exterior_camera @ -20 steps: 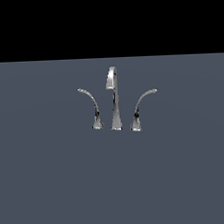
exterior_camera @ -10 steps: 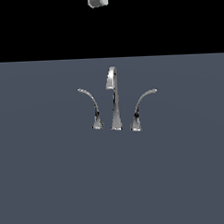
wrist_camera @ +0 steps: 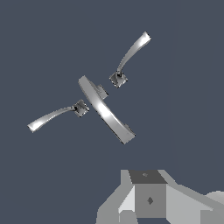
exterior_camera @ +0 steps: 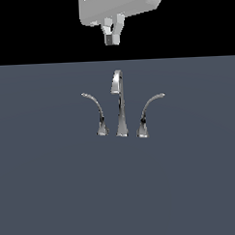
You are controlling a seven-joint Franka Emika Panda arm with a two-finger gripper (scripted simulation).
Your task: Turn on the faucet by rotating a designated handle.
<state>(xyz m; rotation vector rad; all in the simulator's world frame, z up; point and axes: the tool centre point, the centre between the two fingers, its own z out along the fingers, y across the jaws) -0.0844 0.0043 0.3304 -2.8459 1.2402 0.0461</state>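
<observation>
Faucet (exterior_camera: 120, 105) chrome caught my eye first: a three-piece set standing on the flat slate-grey surface (exterior_camera: 55, 190), its tall tapered spout (exterior_camera: 119, 102) hooked at the top. On the exterior view's right stood the handle (exterior_camera: 147, 114), the thicker curved lever with a flared base and a dark spot low on its stem. The slimmer lever (exterior_camera: 96, 113) curved away on the exterior view's left. My gripper (exterior_camera: 112, 36), matte pale grey and blocky, hung well above the spout, touching nothing. Its fingers (exterior_camera: 109, 38) looked close together, but I could not tell whether they met. From the wrist view the spout (wrist_camera: 105, 110) read as a polished arc between both levers.
</observation>
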